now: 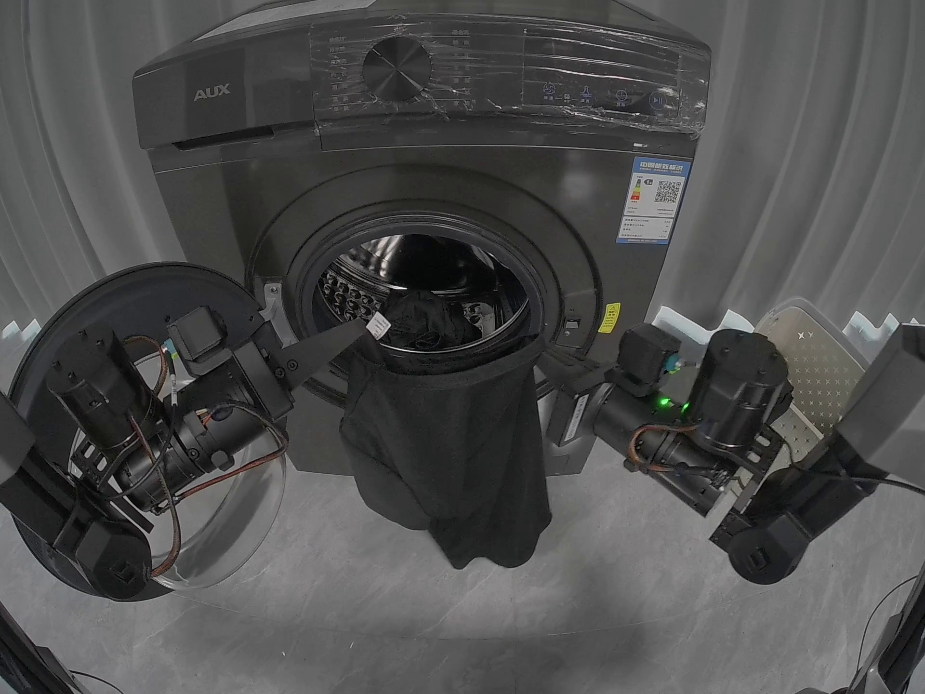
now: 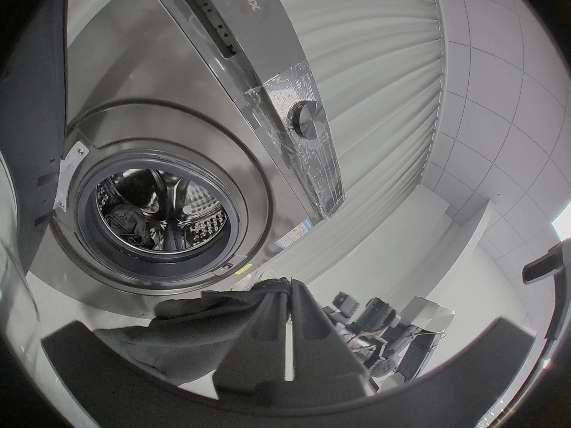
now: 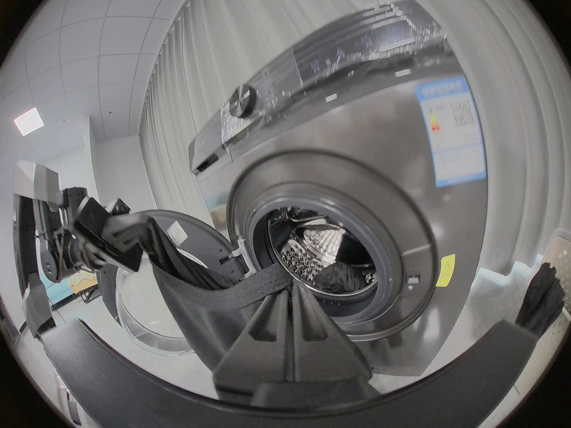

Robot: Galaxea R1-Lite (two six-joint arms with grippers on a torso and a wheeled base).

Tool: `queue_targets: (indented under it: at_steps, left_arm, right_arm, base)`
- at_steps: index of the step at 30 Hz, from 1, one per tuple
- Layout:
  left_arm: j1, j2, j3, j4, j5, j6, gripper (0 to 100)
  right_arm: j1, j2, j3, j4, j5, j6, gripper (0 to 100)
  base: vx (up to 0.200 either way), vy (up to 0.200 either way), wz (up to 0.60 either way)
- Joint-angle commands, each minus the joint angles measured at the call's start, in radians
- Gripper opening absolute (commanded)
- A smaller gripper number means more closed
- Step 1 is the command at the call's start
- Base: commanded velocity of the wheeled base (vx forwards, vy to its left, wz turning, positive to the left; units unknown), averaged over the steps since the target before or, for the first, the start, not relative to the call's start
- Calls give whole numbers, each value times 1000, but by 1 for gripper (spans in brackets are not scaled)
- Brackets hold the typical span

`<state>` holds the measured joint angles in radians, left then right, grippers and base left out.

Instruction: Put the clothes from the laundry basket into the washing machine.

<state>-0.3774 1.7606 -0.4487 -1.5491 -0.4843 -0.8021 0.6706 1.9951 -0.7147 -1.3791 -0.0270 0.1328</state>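
Clamped left gripper [image 2: 289,295] and right gripper [image 3: 291,295] shut on the black garment [image 1: 448,455], spread wide, likely for feeding into the drum [image 1: 424,277].

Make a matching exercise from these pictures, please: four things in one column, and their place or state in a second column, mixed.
1. black fabric garment
2. round glass-windowed machine door
3. white perforated plastic laundry basket
4. round dark control knob

A. on the control panel
B. on the robot's right
C. swung open
D. gripped by left hand and right hand

Pairs: 1-D, 2-C, 3-B, 4-A
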Motion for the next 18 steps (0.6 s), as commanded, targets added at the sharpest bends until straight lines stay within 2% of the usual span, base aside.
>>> queue_targets:
  at_steps: [1,3,5,9,16,18]
  left_arm:
    - [6,-7,-2,-2,1,9,0]
    - [6,-15,-2,0,1,17,0]
    - [6,-26,-2,1,3,49,0]
    - [9,-30,-7,1,7,89,0]
    - [20,-38,-30,1,61,92,0]
    - [28,-52,-33,3,64,92,0]
  right_arm:
    - [-11,-134,66,-11,1,1,0]
    - [-11,-156,84,-14,1,2,0]
    - [-11,-208,116,-3,-1,5,0]
    - [-9,-228,113,0,-1,5,0]
    - [9,-216,70,-18,-4,7,0]
    - [17,-216,60,-18,-21,7,0]
  base:
    - [0,0,0]
    - [0,0,0]
    - [0,0,0]
    - [0,0,0]
    - [0,0,0]
    - [0,0,0]
